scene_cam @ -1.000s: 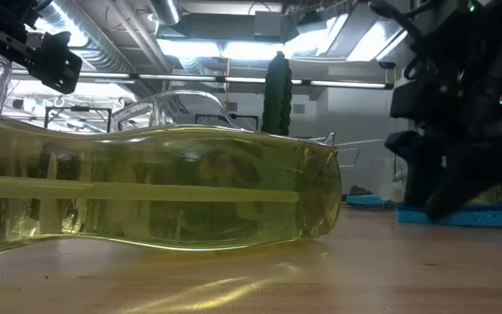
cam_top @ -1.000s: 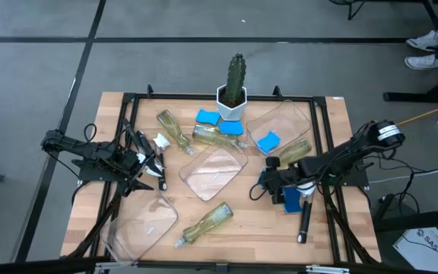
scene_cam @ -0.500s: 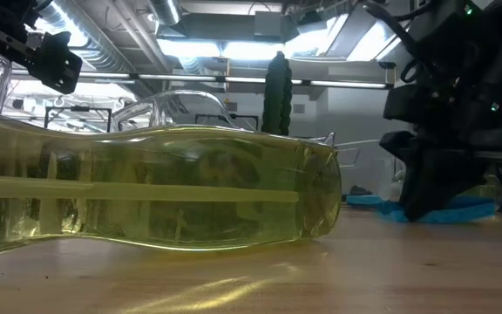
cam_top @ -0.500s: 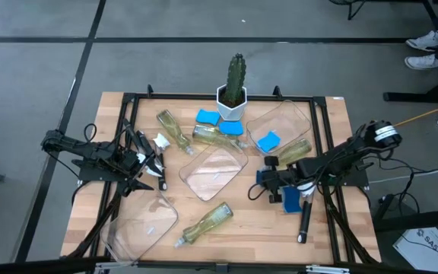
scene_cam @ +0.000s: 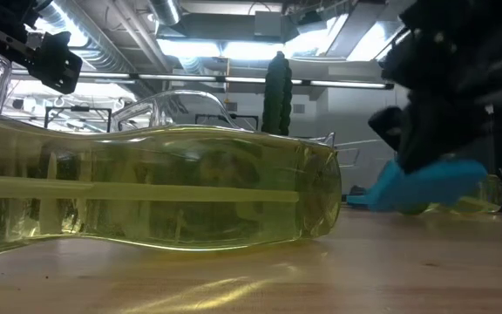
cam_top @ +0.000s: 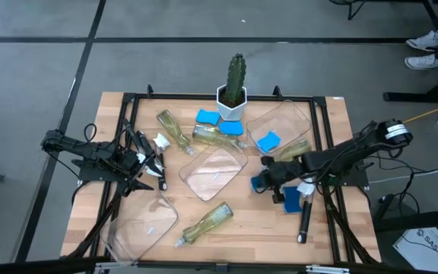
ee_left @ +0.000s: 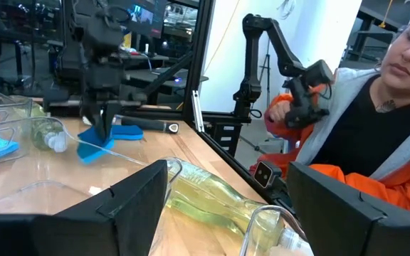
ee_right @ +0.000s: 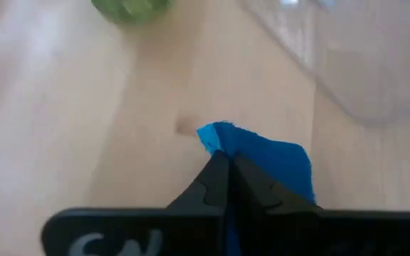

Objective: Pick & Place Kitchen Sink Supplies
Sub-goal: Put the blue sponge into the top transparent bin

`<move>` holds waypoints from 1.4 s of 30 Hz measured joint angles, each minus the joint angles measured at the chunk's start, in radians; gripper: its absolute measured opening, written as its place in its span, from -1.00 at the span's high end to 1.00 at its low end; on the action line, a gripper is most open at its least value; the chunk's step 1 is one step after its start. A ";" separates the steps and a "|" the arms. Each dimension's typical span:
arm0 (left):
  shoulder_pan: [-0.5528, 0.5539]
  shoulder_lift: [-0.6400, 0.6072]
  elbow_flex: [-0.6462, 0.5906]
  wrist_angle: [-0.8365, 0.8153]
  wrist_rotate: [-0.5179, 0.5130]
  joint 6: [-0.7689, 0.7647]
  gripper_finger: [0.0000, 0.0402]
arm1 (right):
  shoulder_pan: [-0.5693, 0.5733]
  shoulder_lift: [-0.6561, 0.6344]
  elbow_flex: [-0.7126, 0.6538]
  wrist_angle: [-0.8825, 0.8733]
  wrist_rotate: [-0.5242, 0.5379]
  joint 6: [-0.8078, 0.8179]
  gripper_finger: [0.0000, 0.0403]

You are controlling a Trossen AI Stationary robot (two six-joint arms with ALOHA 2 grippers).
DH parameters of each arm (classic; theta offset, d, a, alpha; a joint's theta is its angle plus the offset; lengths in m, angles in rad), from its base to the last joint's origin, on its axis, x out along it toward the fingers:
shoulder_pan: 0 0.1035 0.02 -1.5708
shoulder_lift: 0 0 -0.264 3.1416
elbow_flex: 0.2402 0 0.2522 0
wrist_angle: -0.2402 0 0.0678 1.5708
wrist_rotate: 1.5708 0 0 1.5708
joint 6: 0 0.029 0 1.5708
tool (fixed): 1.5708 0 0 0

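Blue sponge [scene_cam: 425, 185]: pinched thin and lifted off the table, tilted, near the middle tray [cam_top: 213, 172]
Right gripper [cam_top: 262, 181]: squeezed tight on the sponge so it can be carried
Left gripper [cam_top: 152, 166]: fingers wide apart, holding nothing, waiting at the table's left side

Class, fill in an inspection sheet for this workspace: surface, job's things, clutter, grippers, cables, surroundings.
Surface: wooden table inside a black frame.
Job's things: bottles, blue sponges, two black-handled brushes lying scattered.
Clutter: cactus in a white pot; clear trays.
Grippers: right gripper shut on a blue sponge, lifted; left gripper open, empty.
Cables: yellow cable on the floor.
Surroundings: a person seated beside the table.
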 joint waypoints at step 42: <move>0.000 0.000 0.000 0.000 0.000 0.000 -0.40 | -0.259 -0.652 0.002 0.019 0.492 -0.245 0.94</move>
